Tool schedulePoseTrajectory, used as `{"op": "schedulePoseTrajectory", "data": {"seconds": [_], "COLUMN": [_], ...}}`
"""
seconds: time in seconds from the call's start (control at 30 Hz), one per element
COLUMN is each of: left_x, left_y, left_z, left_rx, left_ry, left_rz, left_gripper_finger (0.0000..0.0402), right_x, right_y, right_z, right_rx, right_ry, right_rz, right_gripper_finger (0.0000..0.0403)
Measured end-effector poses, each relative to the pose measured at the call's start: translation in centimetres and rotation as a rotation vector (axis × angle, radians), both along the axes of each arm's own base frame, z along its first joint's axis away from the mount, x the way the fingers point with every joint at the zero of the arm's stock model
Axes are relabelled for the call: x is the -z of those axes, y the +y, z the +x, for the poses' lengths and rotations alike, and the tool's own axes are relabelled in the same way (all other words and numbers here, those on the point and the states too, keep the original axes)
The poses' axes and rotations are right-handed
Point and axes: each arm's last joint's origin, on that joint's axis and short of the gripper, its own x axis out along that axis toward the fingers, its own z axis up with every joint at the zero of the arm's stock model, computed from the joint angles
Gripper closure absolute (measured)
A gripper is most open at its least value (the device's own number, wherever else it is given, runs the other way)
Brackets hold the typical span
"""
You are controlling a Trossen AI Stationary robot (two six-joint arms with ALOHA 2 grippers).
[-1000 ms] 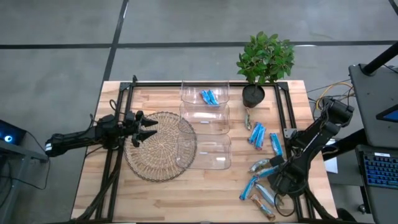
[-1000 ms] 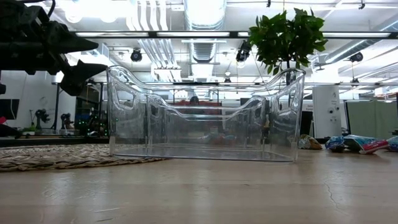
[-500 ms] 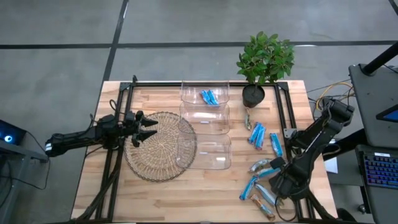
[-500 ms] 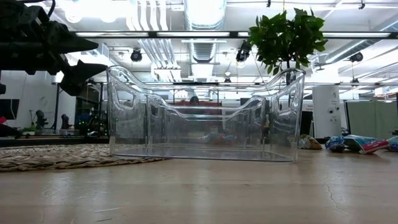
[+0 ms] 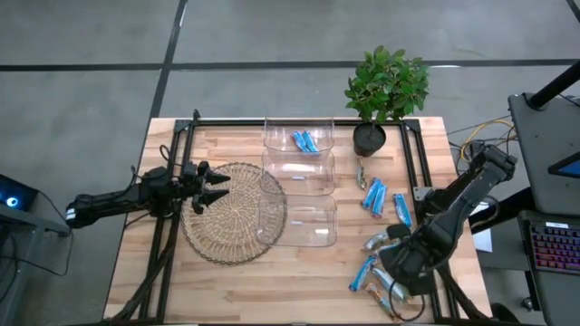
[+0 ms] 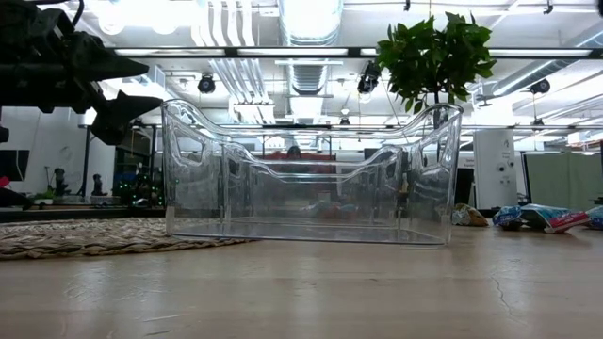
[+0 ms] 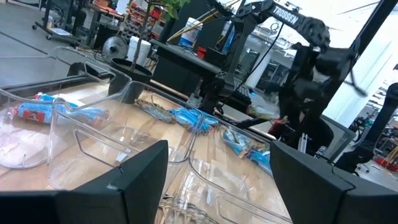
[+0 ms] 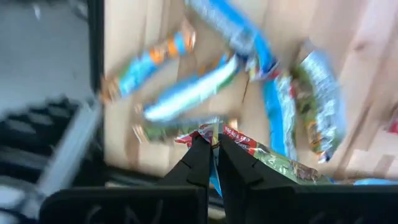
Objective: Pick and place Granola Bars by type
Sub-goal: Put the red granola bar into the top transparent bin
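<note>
The right gripper (image 8: 211, 144) is clamped on a green, red-ended granola bar (image 8: 273, 158) over the loose pile (image 5: 379, 237) at the table's near right, ready for sorting; the left gripper (image 5: 217, 185) waits open over the woven mat (image 5: 231, 217)

In the high view the right gripper (image 5: 391, 282) hid its grasp point. The right wrist view was motion-blurred; wrapper print on the Granola Bars (image 8: 186, 93) was unreadable. The low view cut the pile at its edge.
</note>
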Motion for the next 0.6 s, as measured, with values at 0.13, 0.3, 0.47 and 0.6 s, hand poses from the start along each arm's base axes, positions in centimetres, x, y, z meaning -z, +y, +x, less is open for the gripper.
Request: {"op": "schedulePoseTrajectory", "data": {"seconds": [0.13,0.3,0.47,0.6], "left_x": [0.0,0.0,0.0,0.0], "left_y": [0.0,0.0,0.0,0.0], "left_z": [0.0,0.0,0.0,0.0], "left_rx": [0.000,0.000,0.001,0.001], "left_ry": [0.000,0.000,0.000,0.000], "left_rz": [0.000,0.000,0.000,0.000], "left_gripper_finger": [0.0140,0.0140,0.0140,0.0140], "right_x": [-2.5,-5.6,-7.7,-8.7], "right_y": [-0.6,-1.5,-2.4,-3.1], "right_z": [1.5,3.1,4.6,6.1], "right_rx": [0.123,0.243,0.267,0.185], "right_ry": [-0.065,-0.168,-0.251,-0.335], "right_rz": [0.056,0.121,0.143,0.128], "right_gripper_finger": [0.0394,0.0395,0.0395,0.0395]}}
